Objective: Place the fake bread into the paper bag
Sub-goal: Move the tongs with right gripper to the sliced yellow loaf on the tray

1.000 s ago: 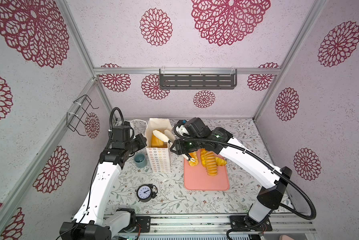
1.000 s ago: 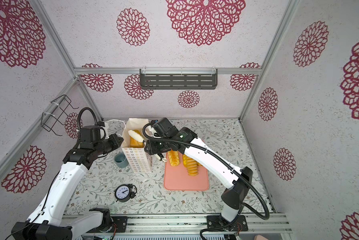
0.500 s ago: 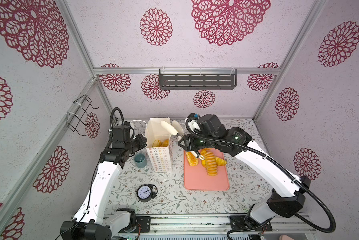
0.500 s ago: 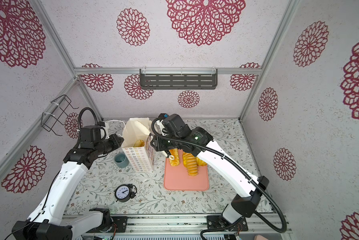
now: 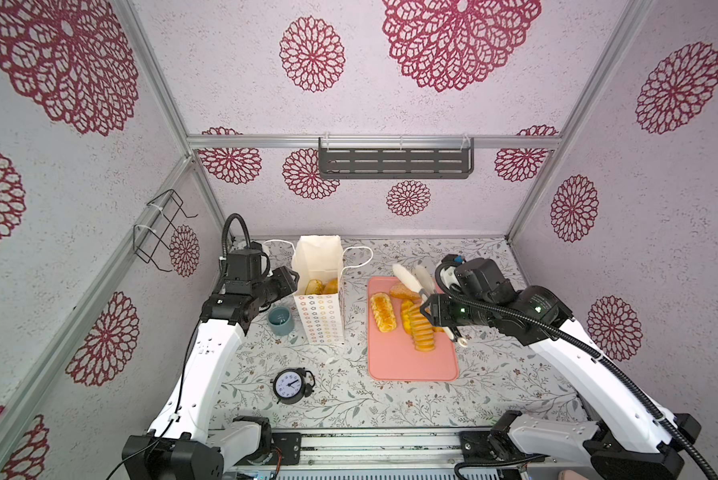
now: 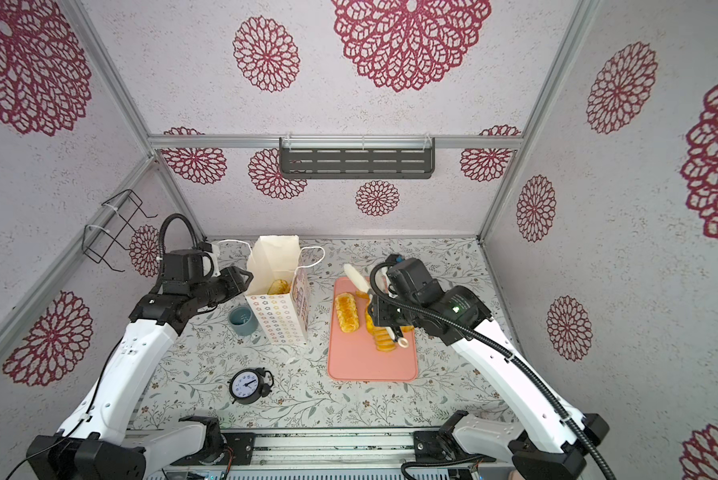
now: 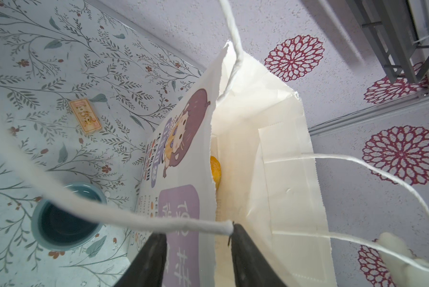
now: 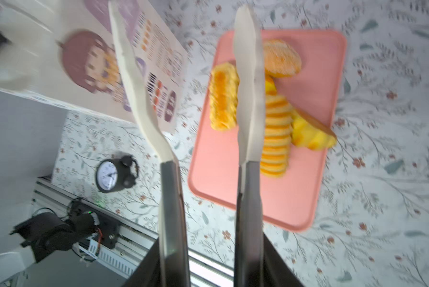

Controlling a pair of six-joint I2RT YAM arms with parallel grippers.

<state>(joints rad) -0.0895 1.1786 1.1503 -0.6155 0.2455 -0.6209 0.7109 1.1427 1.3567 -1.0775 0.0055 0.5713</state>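
While the left gripper (image 7: 198, 238) sits at the left rim of the paper bag (image 5: 320, 324), left of centre in both top views, its black fingers (image 7: 154, 258) stand apart astride the bag's printed wall, released rather than pinching it. A white cord handle (image 7: 109, 213) crosses in front of them. A teal cup (image 5: 279, 321) stands just beside the bag's lower left corner, and a black alarm clock (image 5: 291, 385) lies well below both on the floral tabletop (image 5: 515, 374). In the left wrist view a small tan card (image 7: 85, 116) lies on the tabletop, apart from the bag. The bag stands upright and open, and some of the fake bread (image 5: 331, 286) already rests at its bottom: two golden pieces show in a top view. Right of the bag, apart from it, lies a pink tray (image 5: 411, 365) with the remaining bread: a ridged roll (image 5: 383, 312) at its left, a long striped loaf (image 5: 421, 332) in the middle, a round bun (image 5: 403, 292) at its upper end and a yellow piece (image 8: 313, 139) on the far side. Farther right, the right gripper (image 8: 212, 242) is clenched on a pair of tongs (image 5: 407, 279). Their white tips (image 8: 248, 74) are spread apart above the tray's upper end and hold nothing.
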